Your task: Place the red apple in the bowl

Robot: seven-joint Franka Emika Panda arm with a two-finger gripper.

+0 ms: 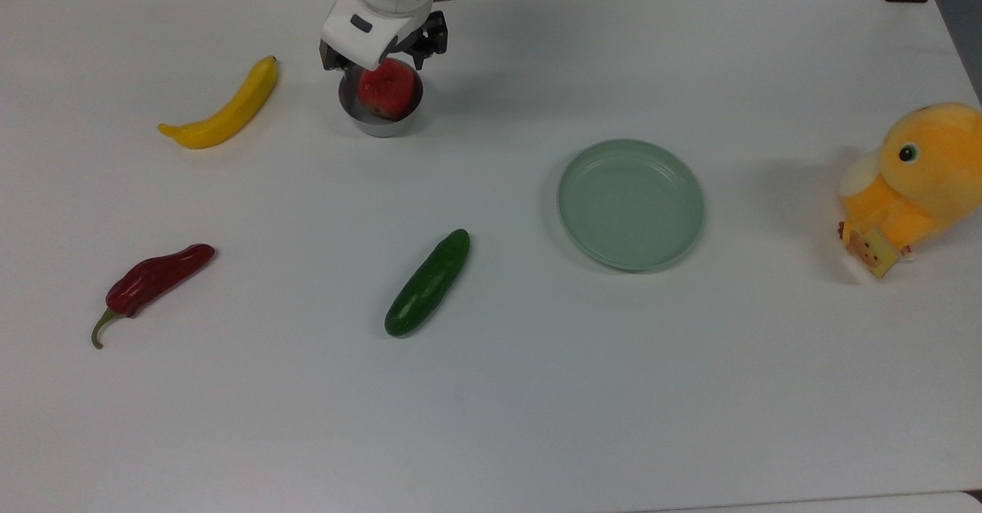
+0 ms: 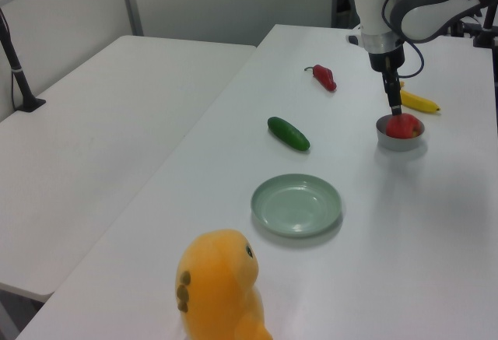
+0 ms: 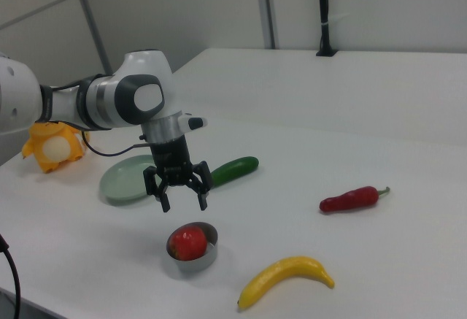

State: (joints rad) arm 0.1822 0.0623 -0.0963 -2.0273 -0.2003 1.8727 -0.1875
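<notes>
jaws spread, hanging just above the red apple (image 3: 188, 241) resting in the bowl (image 3: 202, 258).

Bright, even overhead light across the white table (image 1: 537, 390); soft shadows sit close beside each object. Slight haze and mild softness all round, no harsh glare.

A broad white table (image 1: 537, 421) carries the scene under even, soft light that casts only faint shadows. In the left view, a second white table (image 2: 93, 130) stands beside it at nine o'clock, a dark post (image 2: 17, 68) clamped near its edge. Pale grey wall panels (image 3: 219, 12) with metal uprights close the room behind
</notes>
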